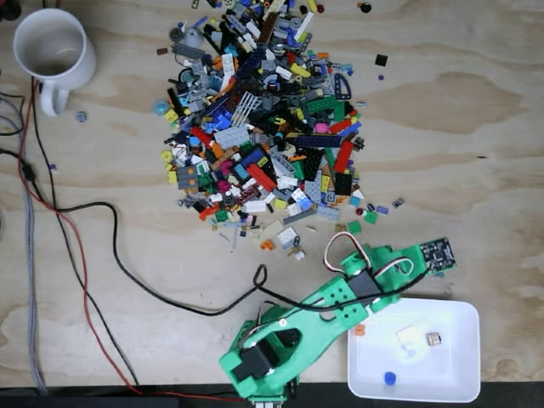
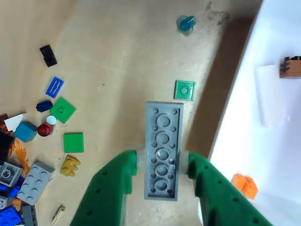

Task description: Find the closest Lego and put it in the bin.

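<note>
In the wrist view, loose pieces lie at the left on the table point(image 2: 131, 56); at centre the gripper point(image 2: 161, 162) is clenched on a grey plate point(image 2: 162, 149), lifted above the wood just beside the white bin point(image 2: 244, 141) at the right. To finish well, I judge the arm should swing right until the whole plate clears the rim, away from the orange piece point(image 2: 244, 184), then release low.

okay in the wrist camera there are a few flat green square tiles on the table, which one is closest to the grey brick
The small green tile with a stud, just beyond the grey brick's far end. The other two green squares lie farther left.
</note>
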{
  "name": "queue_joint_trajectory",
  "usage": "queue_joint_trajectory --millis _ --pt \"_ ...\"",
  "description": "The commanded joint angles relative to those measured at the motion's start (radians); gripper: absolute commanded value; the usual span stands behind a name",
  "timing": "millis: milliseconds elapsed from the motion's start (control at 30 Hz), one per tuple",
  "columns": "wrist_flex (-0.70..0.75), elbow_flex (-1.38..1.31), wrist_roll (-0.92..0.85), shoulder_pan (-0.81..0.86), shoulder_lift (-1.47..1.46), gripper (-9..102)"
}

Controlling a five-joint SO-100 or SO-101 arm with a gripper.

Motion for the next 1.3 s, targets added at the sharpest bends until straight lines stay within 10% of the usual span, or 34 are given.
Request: queue_joint_trajectory --millis 0,500,800,1267 --pt "-0.005 -0.006 -0.132 0.273 0.126 7" --pt "-0.273 0.238 -0.161 0.37 0.201 28" --pt "-0.163 -0.084 -0.058 -0.077 0.236 30" --pt "-0.002 0.272 0.0 -0.861 0.451 29"
